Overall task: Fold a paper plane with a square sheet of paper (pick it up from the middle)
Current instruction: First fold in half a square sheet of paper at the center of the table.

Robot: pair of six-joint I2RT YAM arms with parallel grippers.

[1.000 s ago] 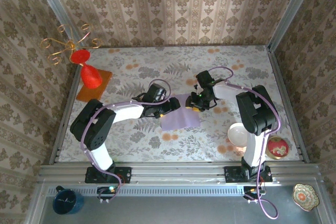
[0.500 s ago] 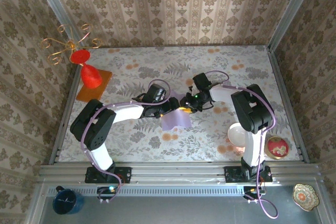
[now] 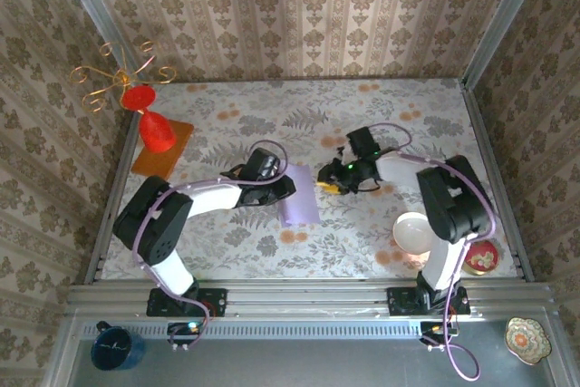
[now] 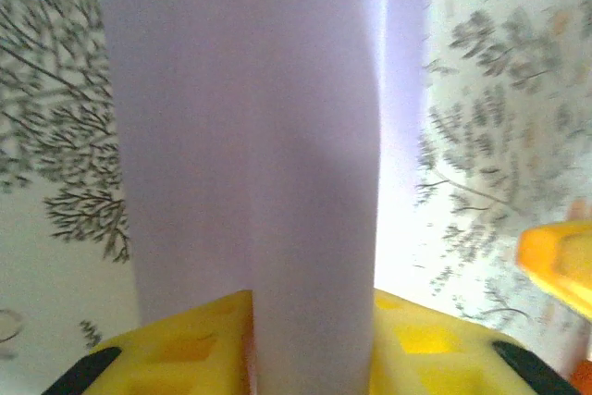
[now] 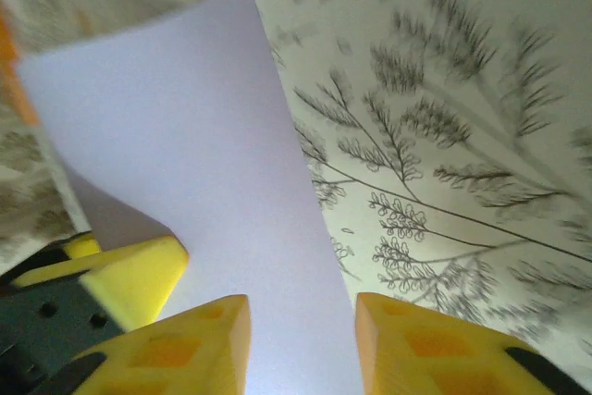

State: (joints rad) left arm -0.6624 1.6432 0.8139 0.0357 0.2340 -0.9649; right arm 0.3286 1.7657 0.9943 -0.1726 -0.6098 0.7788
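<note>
the folded square sheet of paper (image 3: 301, 206) sits over the middle of the bench (image 3: 217, 115), long axis near to far, between the left claw's closing fingers; the right claw (image 3: 324, 184), spread, hovers just right.

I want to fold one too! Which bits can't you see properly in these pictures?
1. Paper: its far end, in the left wrist view, is cut off by the top edge.
2. Its creases: blurred in that view, too small in the top view.
3. Part of its left edge: in the top view, hidden by the left tool.
4. Whether the right tool touches it: in the right wrist view, depth is unclear.
</note>
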